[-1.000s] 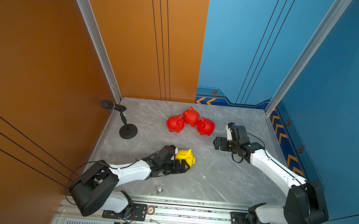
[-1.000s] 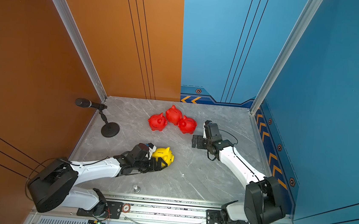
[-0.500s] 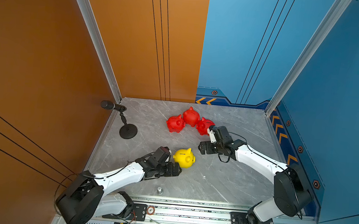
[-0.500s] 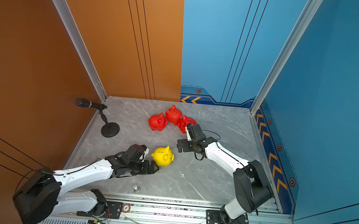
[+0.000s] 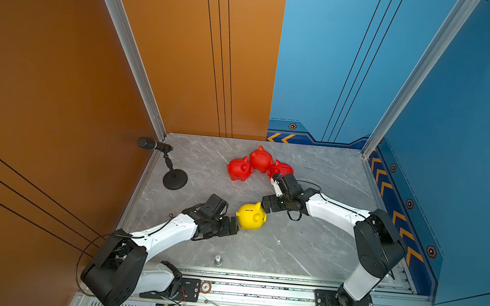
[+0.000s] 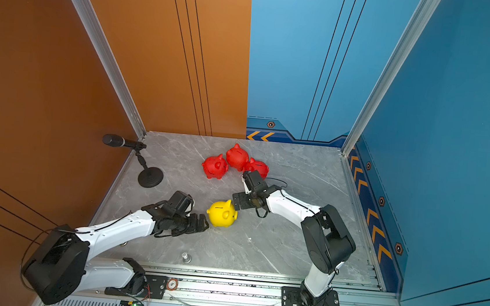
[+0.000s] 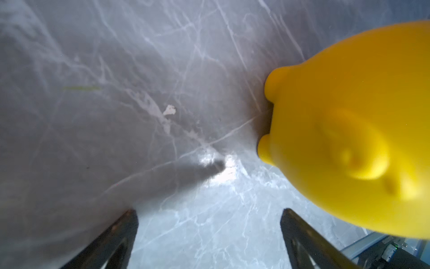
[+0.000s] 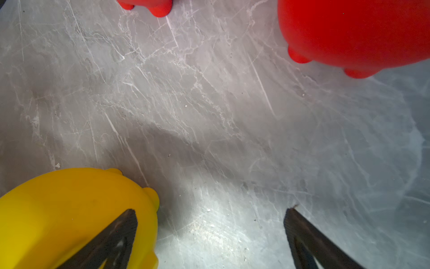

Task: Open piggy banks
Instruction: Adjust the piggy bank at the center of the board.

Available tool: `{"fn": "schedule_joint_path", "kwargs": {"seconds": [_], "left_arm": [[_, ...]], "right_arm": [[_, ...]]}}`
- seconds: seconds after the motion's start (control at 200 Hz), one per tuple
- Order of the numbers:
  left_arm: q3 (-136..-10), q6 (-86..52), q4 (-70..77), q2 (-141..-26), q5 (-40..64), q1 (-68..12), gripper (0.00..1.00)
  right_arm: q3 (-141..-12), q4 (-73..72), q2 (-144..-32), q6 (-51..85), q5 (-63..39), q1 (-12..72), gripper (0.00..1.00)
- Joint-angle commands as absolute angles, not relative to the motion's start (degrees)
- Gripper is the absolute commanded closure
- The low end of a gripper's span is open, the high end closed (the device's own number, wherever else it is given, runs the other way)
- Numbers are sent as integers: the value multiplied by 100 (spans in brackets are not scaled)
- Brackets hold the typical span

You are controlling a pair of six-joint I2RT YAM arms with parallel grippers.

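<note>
Left claw (image 5: pixel 234 223) and right claw (image 5: pixel 265 206), jaws parted and empty, are flanking the yellow plastic pig-shaped bank (image 5: pixel 251 216) standing centrally on the grey worktop (image 5: pixel 305 250). Risk: neither is straddling it; closing would be shoving it aside.

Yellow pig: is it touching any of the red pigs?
Apart. The right wrist view shows bare grey table between the yellow piggy bank and the red piggy banks; both top views show the same gap.
</note>
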State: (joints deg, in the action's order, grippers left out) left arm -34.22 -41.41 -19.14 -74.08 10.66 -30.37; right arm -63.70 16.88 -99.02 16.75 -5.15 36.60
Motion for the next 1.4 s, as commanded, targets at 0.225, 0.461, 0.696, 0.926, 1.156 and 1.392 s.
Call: {"fn": "schedule_joint_path", "kwargs": {"seconds": [0.225, 0.461, 0.696, 0.926, 1.156, 1.392], "left_arm": [[-4027, -3969, -1327, -8644, 1179, -2830, 2], [-4861, -3842, -1423, -9525, 1221, -2791, 2], [-5146, -3440, -2012, -9334, 1217, -2664, 2], [-5150, -2843, -2852, -8455, 978, -2878, 2], [-5226, -2265, -3414, -7467, 1122, -3153, 2], [-5753, -1190, -4333, -7457, 1200, -4022, 2]], "right_arm": [[-5378, 1245, -9061, 1559, -199, 3929, 0], [-4776, 1122, -8478, 1720, -47, 4278, 0], [-4438, 1230, -7833, 1744, -1, 4239, 0], [-4222, 1316, -7384, 1722, -112, 3988, 0], [-3862, 1279, -6906, 1659, -185, 3741, 0], [-3620, 1111, -6443, 1858, -52, 3711, 0]]}}
